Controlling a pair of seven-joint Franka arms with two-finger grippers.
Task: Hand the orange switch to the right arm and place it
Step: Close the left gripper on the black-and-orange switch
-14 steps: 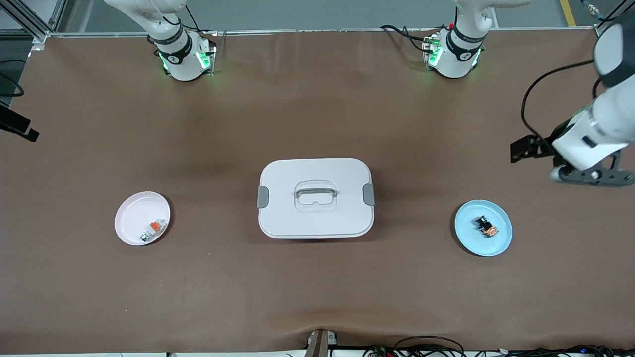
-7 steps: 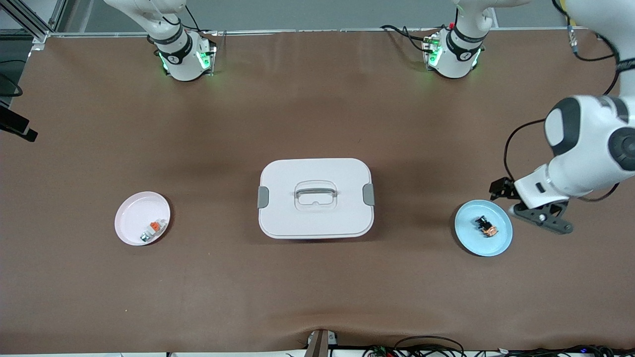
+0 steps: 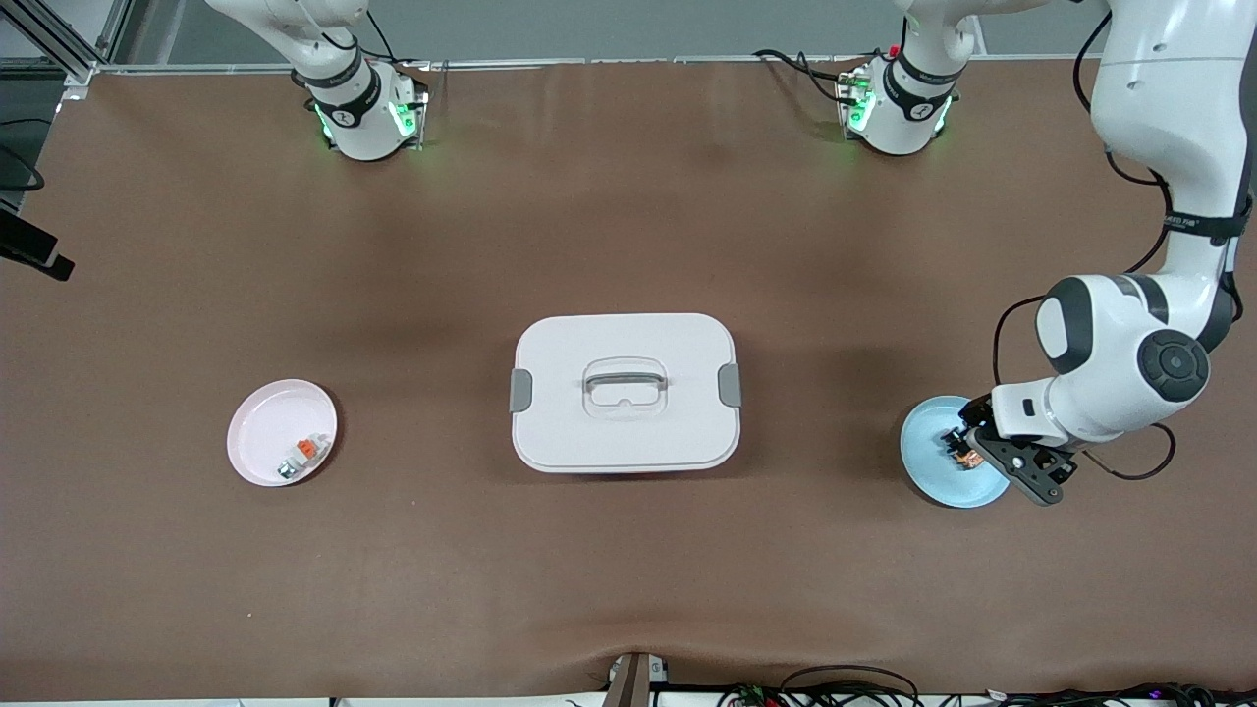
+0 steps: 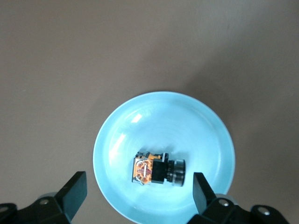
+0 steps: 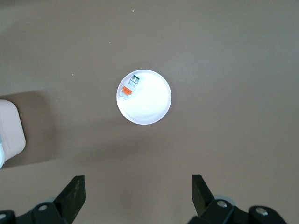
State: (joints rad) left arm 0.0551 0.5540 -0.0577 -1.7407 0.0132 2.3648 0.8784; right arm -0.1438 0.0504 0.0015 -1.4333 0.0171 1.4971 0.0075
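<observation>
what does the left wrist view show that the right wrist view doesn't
Only the left wrist view: the orange switch lying on its side in the blue plate, the open left gripper over it.

Only the right wrist view: the pink plate holding a small white-grey part, a corner of the white box, the open right gripper.

Both: brown table.

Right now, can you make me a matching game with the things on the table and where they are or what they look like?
Things:
1. orange switch
2. white-grey part
3. white box
4. left gripper

Places or states:
A. on the pink plate
B. lid shut, middle of the table
C. open, over the blue plate
D. lying on the blue plate

Pairs: 1-D, 2-A, 3-B, 4-C
</observation>
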